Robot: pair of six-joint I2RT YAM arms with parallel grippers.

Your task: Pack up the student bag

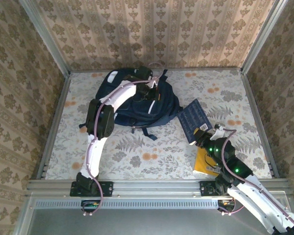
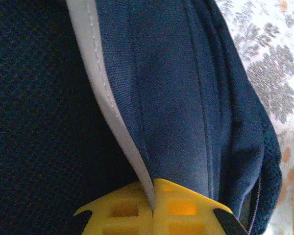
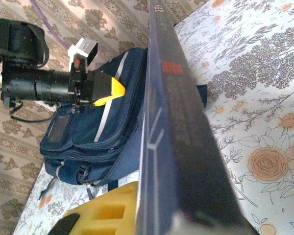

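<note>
Left jaws are pressed together on the white reflective stripe of the large dark navy fabric backpack, the two yellow fingers meeting w/ only the stripe's edge between them. Seen from the right wrist cam, those same fingers sit on the upper face of the backpack, w/ the black wrist of the left arm stretching off to the side.

Right jaws pinch a flat dark blue book, seen edge-on and running up the middle of that view, one yellow finger against its side. From above, the book angles away from the right arm toward the backpack's side; its far corner is just beside the fabric, touching or not, can't tell. Whether the book rests on the surface can't be told either.

The backpack lies at the far centre-left of the floral-print surface, close to the back wall, w/ the white left arm reaching over it from the near edge. A flat yellow item lies on the surface near the right arm's base, partly covered by the arm. Patterned wallpaper panels close in the surface on three sides.
</note>
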